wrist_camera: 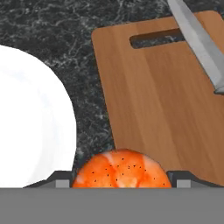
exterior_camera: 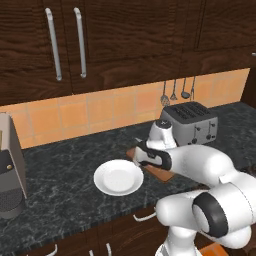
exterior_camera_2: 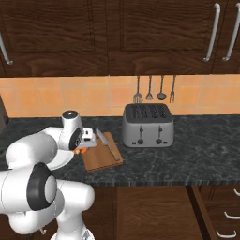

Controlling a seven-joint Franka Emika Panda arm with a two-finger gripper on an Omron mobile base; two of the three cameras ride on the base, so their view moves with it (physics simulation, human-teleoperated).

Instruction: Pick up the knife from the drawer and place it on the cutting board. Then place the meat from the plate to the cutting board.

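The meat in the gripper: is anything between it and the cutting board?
Nothing visible. The meat sits between the gripper's fingers at the cutting board's left edge; bare wood lies ahead. The knife rests diagonally over the board's right part.

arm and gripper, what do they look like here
The arm is glossy white with rounded, bulbous link shells and dark grey to black bands at the joints. A round dark cap tops the wrist. The gripper is a small white-and-dark block with two short dark fingers. No cables or markings can be made out.

speckled orange meat (wrist_camera: 121,169), white plate (wrist_camera: 30,118), brown wooden cutting board (wrist_camera: 162,96), black marbled counter (wrist_camera: 57,26)
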